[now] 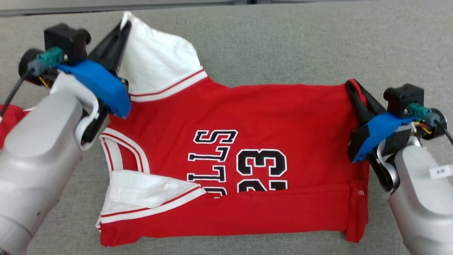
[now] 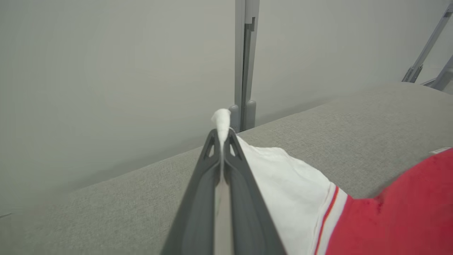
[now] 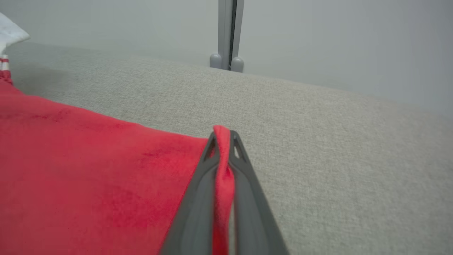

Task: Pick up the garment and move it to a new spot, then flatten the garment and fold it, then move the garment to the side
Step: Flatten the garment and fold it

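Grey fabric surface [image 1: 283,42] holds the red jersey [image 1: 283,117]; left gripper [image 1: 124,25] clamps its white sleeve [image 1: 155,60], right gripper [image 1: 351,84] its far hem corner [image 3: 221,132], so both should lift evenly, keeping cloth taut.

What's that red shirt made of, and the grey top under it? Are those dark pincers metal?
The red shirt looks like soft matte knit cloth: it drapes, creases and looks slightly fuzzy close up. The grey surface seems a woven, felt-like textile with a speckled weave. The dark fingers look like matte moulded plastic rather than metal, with cut-out windows near the tips, though that's uncertain.
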You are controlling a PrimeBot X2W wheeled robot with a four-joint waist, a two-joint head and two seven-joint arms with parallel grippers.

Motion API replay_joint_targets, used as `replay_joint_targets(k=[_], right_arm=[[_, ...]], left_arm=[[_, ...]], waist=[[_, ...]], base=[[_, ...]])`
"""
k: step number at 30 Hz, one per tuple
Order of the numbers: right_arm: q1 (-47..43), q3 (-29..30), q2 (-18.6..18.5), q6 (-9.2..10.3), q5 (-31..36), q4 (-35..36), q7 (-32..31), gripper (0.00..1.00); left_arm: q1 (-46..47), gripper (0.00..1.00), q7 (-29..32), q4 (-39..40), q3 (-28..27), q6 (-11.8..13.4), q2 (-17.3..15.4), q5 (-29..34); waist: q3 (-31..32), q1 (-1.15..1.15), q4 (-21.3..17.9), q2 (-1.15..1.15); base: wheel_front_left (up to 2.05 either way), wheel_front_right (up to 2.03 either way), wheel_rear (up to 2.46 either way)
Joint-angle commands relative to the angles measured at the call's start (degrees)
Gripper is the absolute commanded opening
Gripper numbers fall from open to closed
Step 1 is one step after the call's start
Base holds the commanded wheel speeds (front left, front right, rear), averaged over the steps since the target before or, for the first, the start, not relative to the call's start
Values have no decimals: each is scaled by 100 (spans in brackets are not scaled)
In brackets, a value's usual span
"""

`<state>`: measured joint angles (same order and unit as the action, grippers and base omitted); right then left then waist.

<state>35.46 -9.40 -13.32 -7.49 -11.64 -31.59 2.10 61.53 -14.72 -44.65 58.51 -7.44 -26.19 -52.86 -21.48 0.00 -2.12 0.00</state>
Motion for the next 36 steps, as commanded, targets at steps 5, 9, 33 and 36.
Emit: replay_joint_targets(k=[5, 9, 33, 36], right_arm=[[-359, 20, -10, -1, 8, -61, 376, 0], [-597, -6, -19, -1, 11, -118, 625, 0], [-2414, 447, 202, -1, 30, 603, 1314, 0], [-2683, 587, 277, -1, 31, 912, 1313, 0]], left_arm=[[-735, 0, -48, 697, -162, 186, -307, 54], [-1453, 0, -49, 1448, -423, 436, -547, 131], [-4613, 0, -52, 3438, -1287, 1371, -725, 408], [-4851, 0, -52, 3489, -1427, 1431, -670, 420]], waist=[[325, 0, 134, 0], [464, 0, 172, 0], [981, 0, 384, 0], [1011, 0, 388, 0]], base=[[0, 0, 0], [0, 0, 0], [0, 0, 0], [0, 0, 0]])
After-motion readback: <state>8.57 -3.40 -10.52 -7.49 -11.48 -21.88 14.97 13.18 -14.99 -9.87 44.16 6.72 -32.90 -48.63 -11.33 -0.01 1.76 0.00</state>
